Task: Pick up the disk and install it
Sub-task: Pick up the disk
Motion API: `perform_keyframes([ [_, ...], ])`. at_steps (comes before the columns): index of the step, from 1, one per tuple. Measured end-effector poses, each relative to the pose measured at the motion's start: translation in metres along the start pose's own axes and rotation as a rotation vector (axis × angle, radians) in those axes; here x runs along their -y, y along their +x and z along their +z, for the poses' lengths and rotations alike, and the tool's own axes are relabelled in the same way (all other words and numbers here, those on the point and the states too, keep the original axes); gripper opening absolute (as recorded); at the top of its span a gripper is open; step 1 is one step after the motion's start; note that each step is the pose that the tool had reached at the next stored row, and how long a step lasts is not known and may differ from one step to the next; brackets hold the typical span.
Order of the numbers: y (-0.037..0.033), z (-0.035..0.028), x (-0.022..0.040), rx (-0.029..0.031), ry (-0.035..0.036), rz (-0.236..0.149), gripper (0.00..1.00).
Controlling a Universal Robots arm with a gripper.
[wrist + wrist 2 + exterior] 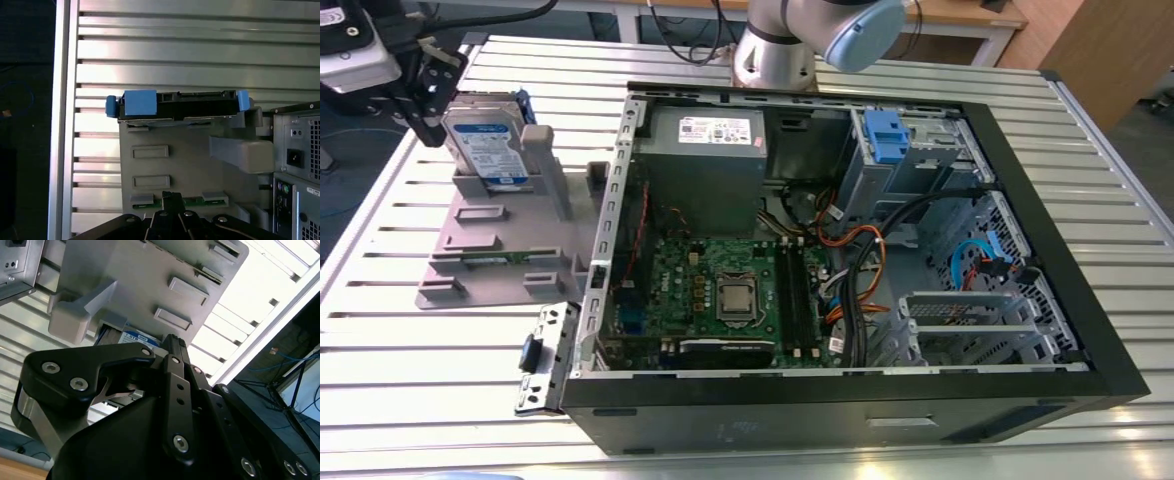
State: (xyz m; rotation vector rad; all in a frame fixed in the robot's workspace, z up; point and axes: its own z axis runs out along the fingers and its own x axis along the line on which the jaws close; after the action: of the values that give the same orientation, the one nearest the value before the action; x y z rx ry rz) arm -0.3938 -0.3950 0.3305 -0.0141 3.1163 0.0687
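On the exterior view's far left, the disk stands on edge in a grey holder, its upper edge free for a grasp. The gripper hangs just beside it. In the second wrist view, the jaws look pressed together on nothing, with the disk's label beyond them. In the first wrist view, the disk sits at the holder's far end, beside the computer case, not yet installed.

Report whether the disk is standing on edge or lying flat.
On edge: the disk stands upright in the grey stand, beside the open computer case.
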Motion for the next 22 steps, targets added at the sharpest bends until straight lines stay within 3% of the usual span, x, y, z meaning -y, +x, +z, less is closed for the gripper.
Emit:
perform_keyframes([
  [22, 0.0, 0.0, 0.0, -0.0077, -0.0043, -0.175, 0.11],
])
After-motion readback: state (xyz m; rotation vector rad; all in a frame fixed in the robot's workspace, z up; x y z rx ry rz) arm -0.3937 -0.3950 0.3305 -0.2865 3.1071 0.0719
